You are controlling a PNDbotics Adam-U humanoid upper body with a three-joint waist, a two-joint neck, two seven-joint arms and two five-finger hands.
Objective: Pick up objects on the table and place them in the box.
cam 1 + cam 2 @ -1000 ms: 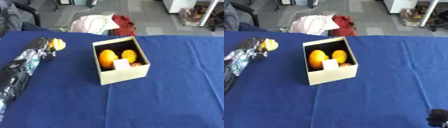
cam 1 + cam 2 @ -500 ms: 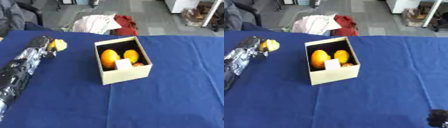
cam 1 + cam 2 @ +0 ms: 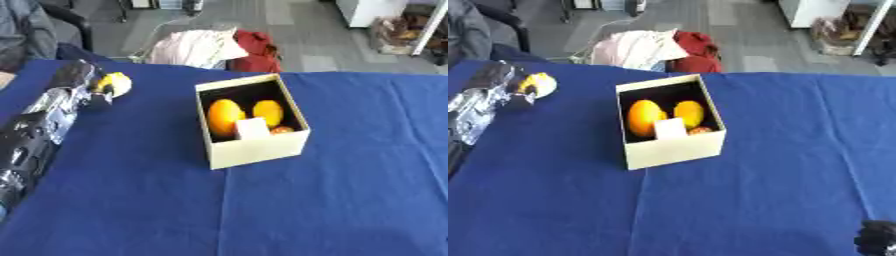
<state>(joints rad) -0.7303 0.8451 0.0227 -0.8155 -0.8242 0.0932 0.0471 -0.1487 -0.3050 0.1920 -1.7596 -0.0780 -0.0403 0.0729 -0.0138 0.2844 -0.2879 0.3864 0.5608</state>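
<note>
While the left hand (image 3: 83,80) is curling round the yellow fruit (image 3: 116,84) near the table's (image 3: 350,200) far-left edge, the fruit is risking rolling off before reaching the box (image 3: 254,150).

The left arm (image 3: 39,132) is black with glossy silver segments, ending in a dark robot hand (image 3: 87,82).
</note>
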